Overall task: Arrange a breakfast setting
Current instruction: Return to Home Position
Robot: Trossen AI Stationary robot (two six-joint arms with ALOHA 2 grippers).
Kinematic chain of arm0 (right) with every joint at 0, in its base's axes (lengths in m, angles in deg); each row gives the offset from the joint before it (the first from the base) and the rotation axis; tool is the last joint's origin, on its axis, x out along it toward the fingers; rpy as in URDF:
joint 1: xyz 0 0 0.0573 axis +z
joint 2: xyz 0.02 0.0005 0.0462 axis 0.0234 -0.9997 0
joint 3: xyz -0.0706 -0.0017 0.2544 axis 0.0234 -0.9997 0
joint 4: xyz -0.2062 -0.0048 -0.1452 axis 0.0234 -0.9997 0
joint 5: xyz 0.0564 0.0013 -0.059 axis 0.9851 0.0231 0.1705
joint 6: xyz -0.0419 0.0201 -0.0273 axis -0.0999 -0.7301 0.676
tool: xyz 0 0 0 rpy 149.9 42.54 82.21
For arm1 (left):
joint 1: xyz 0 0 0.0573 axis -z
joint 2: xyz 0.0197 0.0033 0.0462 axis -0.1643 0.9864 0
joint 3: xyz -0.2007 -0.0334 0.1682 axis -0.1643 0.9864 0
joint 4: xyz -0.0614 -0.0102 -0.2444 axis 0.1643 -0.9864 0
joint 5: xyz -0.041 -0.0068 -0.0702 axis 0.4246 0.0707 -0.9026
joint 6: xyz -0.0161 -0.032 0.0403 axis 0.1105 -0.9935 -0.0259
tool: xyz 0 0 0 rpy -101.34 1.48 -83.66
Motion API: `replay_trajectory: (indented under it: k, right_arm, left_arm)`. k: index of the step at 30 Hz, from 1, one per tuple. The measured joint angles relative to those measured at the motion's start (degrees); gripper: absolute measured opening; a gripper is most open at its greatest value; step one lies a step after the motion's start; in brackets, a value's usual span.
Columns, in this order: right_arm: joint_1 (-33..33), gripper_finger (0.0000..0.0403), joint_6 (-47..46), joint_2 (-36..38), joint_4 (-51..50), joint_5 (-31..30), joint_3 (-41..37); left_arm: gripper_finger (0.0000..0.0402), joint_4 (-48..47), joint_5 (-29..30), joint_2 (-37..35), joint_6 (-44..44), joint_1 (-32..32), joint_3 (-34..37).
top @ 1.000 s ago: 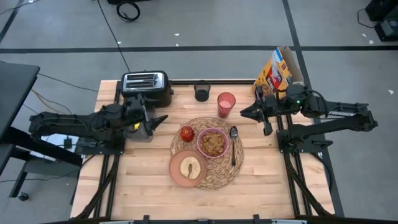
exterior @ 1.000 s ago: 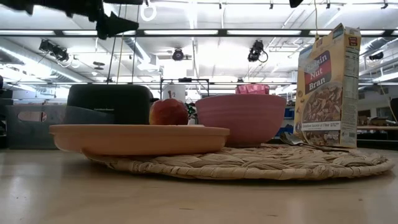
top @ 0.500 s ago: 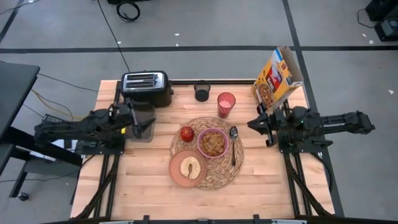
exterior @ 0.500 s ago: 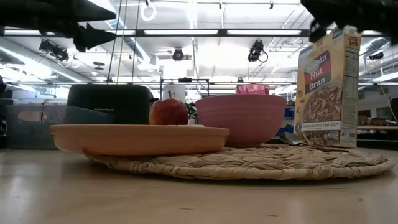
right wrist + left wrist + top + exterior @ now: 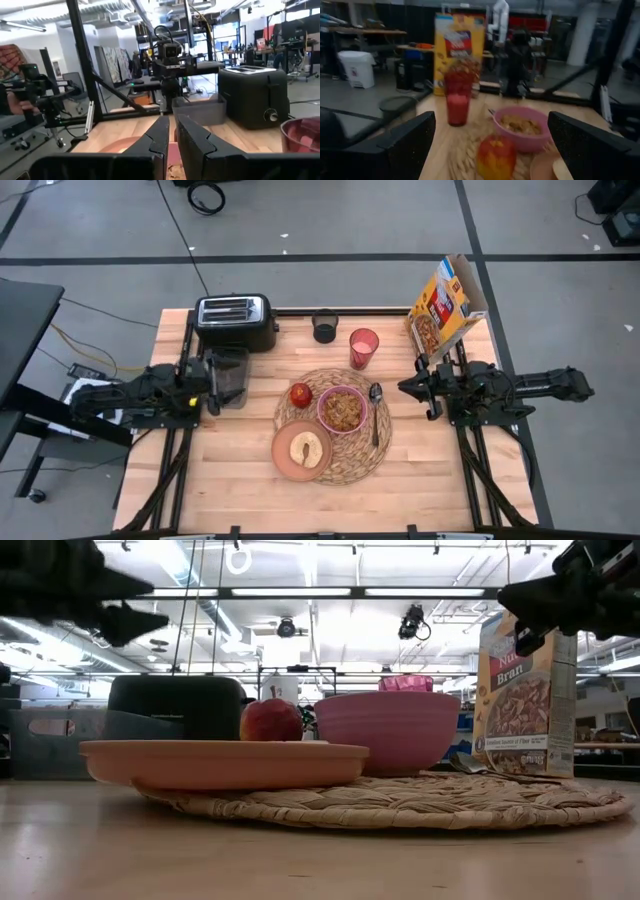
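Your left end effector [image 5: 212, 385] hangs over the left edge of the table [image 5: 240, 480]. Its fingers [image 5: 405, 145] are spread wide and empty, just beside a grey bin [image 5: 230, 368] that sits in front of the black toaster [image 5: 236, 320] at the far left corner. The left arm is folded low along that edge.

Across the table, your right end effector [image 5: 408, 387] hovers at the right edge. It points toward the middle, its fingers [image 5: 159, 135] drawn in to a narrow slit with nothing between them. The cereal box [image 5: 445, 305] stands upright at the far right corner, near that arm.

Between the two arms, the woven straw placemat [image 5: 358, 465] lies in the middle of the table.

- **Pink bowl [image 5: 342, 410]:** it sits on the placemat, filled with cereal.
- **Red apple [image 5: 300, 394]:** it rests just beside the bowl on the side toward the left edge, also on the placemat.
- **Metal spoon [image 5: 375, 415]:** it lies on the placemat along the bowl's other side, toward the right edge.
- **Brownish-pink plate [image 5: 283, 460]:** it sits on the part of the placemat toward the near left corner and carries the bagel half [image 5: 305, 448].
- **Translucent pink cup [image 5: 364, 347]:** it stands upright off the placemat, between it and the far edge.
- **Small dark cup [image 5: 325, 327]:** it stands near the pink cup, closer to the far edge.
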Motion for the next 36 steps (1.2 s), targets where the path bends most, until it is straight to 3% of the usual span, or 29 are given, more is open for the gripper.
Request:
replay_trajectory:
  k: [9,15,23,36]
  right_arm:
    - [0.0,0.0046,-0.1,-0.6,0.3,0.0,0.0]
    - [0.0,0.0046,-0.1,-0.9,0.4,0.0,0.0]
    - [0.0,0.0046,-0.1,-0.9,0.4,0.0,0.0]
    - [0.0,0.0046,-0.1,-0.9,0.3,0.0,0.0]
  left_arm:
    - [0.0391,7.6,-12.9,1.3,1.5,0.0,7.7]
    - [0.0391,6.8,-11.6,2.4,3.4,-0.1,7.7]
    - [0.0391,7.3,-11.7,2.3,-2.3,-0.1,7.7]
    - [0.0391,7.5,-11.7,2.3,-2.6,-0.1,7.7]
